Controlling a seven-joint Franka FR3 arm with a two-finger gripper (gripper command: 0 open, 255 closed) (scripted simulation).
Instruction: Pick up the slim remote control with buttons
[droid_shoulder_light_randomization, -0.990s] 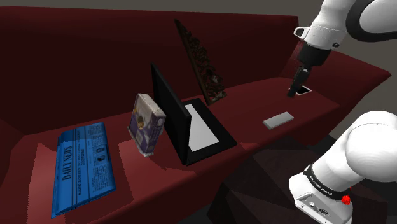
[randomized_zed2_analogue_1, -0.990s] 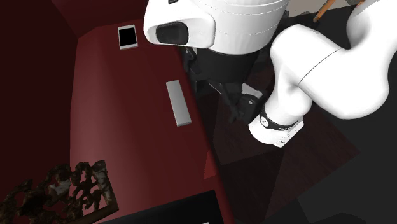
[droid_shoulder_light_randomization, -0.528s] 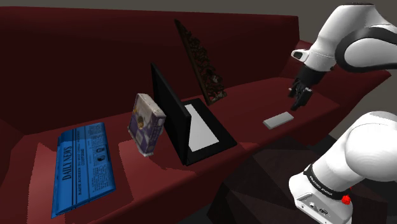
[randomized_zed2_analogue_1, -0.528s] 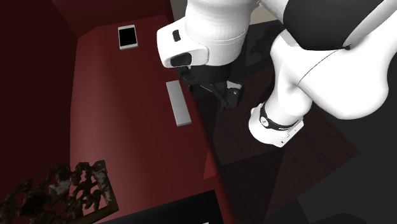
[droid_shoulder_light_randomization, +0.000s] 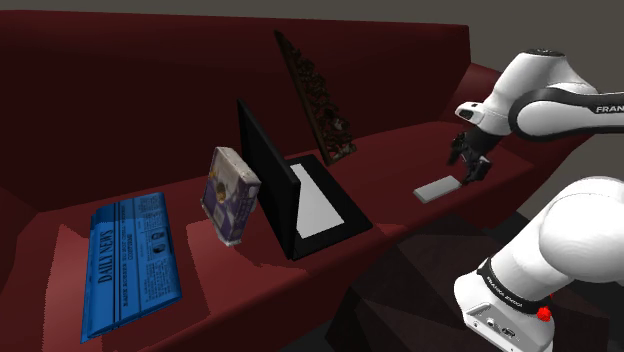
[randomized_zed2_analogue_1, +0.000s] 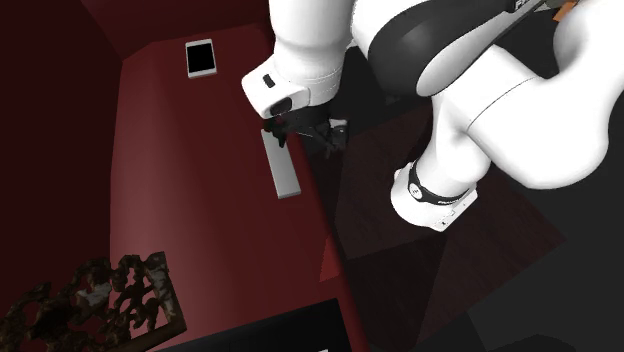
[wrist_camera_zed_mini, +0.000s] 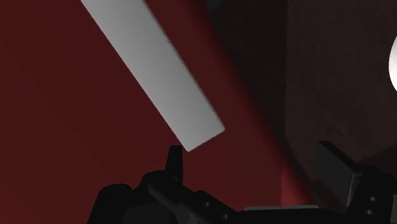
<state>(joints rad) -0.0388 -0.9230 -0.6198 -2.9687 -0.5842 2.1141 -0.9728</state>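
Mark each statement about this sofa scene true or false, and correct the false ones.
1. The grey remote control lies flat on the dark red sofa. True.
2. The gripper clasps the remote control. False: its fingers stand apart with nothing between them, and the remote control lies ahead of them, unheld.
3. The blue newspaper lies right beside the remote control. False: the black laptop and a purple box stand between them.
4. The laptop stands open. True.
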